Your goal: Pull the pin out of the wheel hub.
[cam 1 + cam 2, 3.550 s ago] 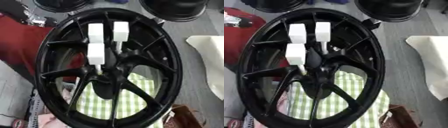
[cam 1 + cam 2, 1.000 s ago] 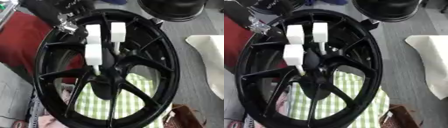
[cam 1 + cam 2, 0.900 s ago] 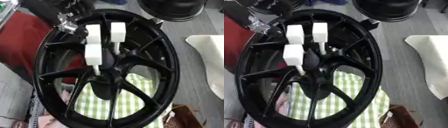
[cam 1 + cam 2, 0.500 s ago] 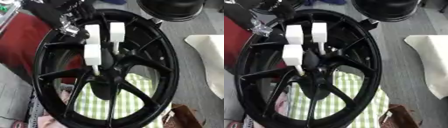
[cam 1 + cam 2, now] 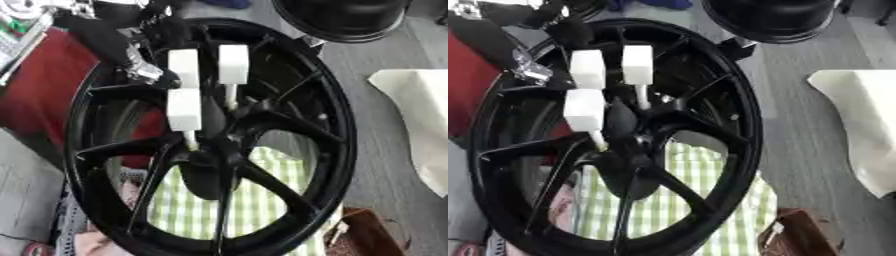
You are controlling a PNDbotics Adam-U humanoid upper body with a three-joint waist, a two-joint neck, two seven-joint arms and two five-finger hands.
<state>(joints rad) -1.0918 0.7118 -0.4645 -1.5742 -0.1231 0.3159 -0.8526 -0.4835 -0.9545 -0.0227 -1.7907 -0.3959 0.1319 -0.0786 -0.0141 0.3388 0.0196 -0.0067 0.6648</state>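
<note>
Fingers of the left hand (image 5: 122,42) are seen at the upper left rim of the wheel hub (image 5: 332,125); whether they are curled cannot be told. Three white-headed pins (image 5: 185,109) are seated near the hub's centre, just beside that hand.

3 white pins (image 5: 185,109) in 1 black wheel hub (image 5: 289,125); 1 checked cloth (image 5: 262,200), 1 robot hand (image 5: 131,47).
</note>
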